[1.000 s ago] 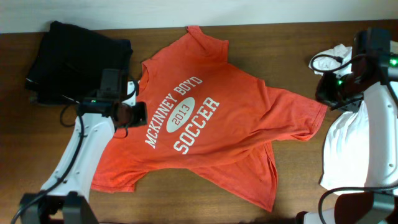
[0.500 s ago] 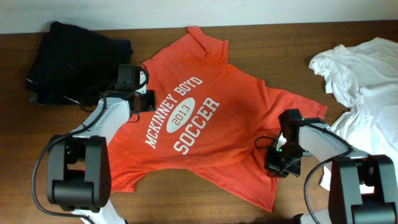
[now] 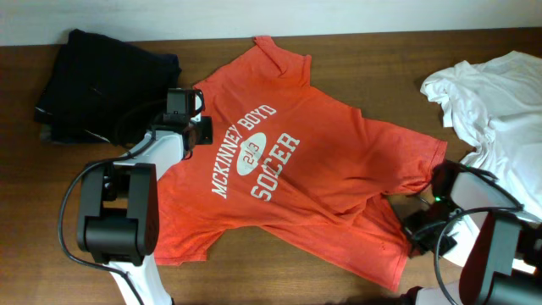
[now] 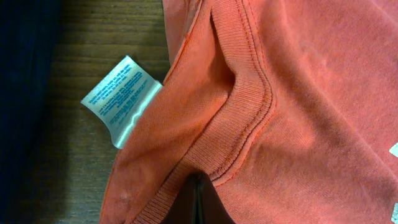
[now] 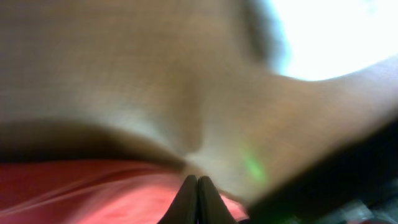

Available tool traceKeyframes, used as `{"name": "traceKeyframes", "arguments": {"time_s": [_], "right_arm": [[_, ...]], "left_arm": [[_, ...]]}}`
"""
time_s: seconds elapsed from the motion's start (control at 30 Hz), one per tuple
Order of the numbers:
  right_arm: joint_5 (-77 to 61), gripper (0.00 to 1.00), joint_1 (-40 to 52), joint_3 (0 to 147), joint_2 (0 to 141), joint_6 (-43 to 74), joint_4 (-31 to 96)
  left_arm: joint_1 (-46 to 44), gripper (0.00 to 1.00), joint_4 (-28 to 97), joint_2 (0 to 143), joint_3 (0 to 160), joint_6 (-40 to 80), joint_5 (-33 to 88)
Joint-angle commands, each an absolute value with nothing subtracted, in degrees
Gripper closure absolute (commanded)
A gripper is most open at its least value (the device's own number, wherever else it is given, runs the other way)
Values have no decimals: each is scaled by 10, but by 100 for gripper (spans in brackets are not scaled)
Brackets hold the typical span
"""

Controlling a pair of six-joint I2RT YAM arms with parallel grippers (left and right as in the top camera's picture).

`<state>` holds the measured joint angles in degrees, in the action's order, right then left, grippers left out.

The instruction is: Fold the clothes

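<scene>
The orange-red T-shirt (image 3: 322,169) with white lettering lies spread face up across the middle of the table. My left gripper (image 3: 201,131) is at its neck opening. In the left wrist view this gripper (image 4: 198,202) is shut on the ribbed collar (image 4: 249,118), and a pale care label (image 4: 121,99) sticks out beside it. My right gripper (image 3: 412,230) sits at the shirt's lower right edge. The right wrist view is blurred, but it shows that gripper (image 5: 197,196) shut with red cloth (image 5: 93,186) bunched around its tips. A plain white T-shirt (image 3: 500,102) lies crumpled at the far right.
A dark folded garment (image 3: 102,76) lies at the back left, close to my left arm. The white shirt reaches the table's right edge, beside my right arm. Bare wood (image 3: 373,68) shows between the two shirts at the back.
My right gripper has moved toward the front edge and then right, dragging the shirt's lower part with it. The lettering has shifted right. My left gripper has stayed at the collar.
</scene>
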<state>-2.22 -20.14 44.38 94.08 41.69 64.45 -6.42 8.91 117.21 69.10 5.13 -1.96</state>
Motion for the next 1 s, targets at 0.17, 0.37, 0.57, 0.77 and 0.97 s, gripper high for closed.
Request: {"name": "traceKeyframes", "arguments": {"time_s": [0.17,0.37,0.57,0.77,0.97], "right_arm": [[-60,96,-337,525,842,306,727],[-163,96,-285,533,717,187,781],[-144,96,-55,405,742,230,481],[-15,96,0,362,897,327,342],[30,96,-41,362,892,521,551]], "left_arm": [[-69,99,101,1164,724,42,79],[-75,100,231,1009,748,64,77],[-75,100,269,1085,748,63,78],[-75,99,266,1098,748,63,77],[-75,100,266,1104,748,55,77]]}}
